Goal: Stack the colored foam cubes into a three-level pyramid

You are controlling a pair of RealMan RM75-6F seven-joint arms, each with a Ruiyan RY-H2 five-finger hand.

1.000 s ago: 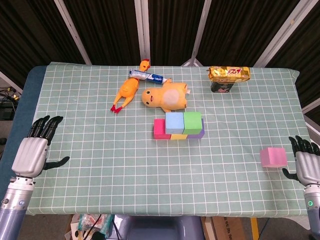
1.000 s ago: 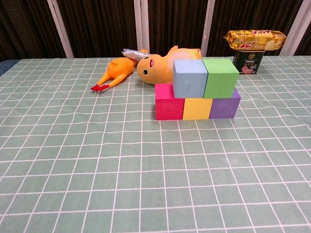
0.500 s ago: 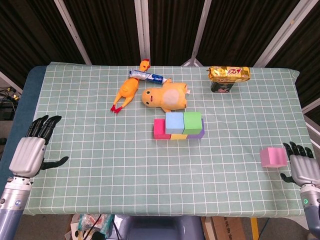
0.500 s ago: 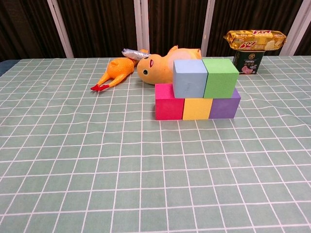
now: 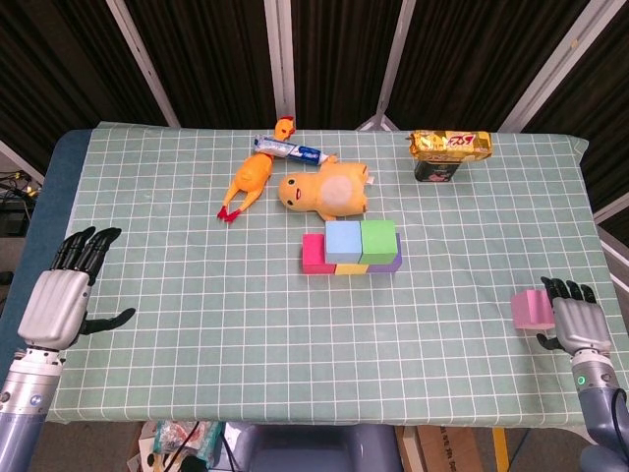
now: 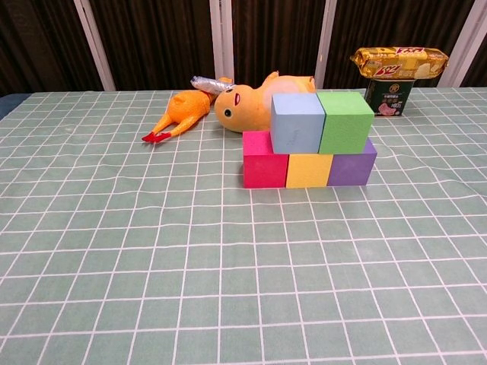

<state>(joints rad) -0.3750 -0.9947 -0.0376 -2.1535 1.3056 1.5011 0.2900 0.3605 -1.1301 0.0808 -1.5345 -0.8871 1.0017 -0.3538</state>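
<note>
A two-level stack stands mid-table: a magenta cube (image 5: 314, 253), a yellow cube (image 5: 351, 267) and a purple cube (image 5: 390, 264) in a row, with a blue cube (image 5: 343, 241) and a green cube (image 5: 378, 237) on top. The chest view shows the same stack, blue (image 6: 297, 122) and green (image 6: 345, 121) above. A loose pink cube (image 5: 529, 309) lies near the right front edge. My right hand (image 5: 570, 320) is against its right side, fingers spread, hiding part of it. My left hand (image 5: 61, 300) hovers open at the far left edge.
Behind the stack lie a yellow duck plush (image 5: 324, 194), a rubber chicken (image 5: 249, 183) and a toothpaste tube (image 5: 292, 149). A gold snack packet (image 5: 449, 145) sits on a dark can (image 5: 435, 170) at the back right.
My right hand has moved down until it meets the pink cube's right side. The cube, the stack and my left hand have stayed put.
</note>
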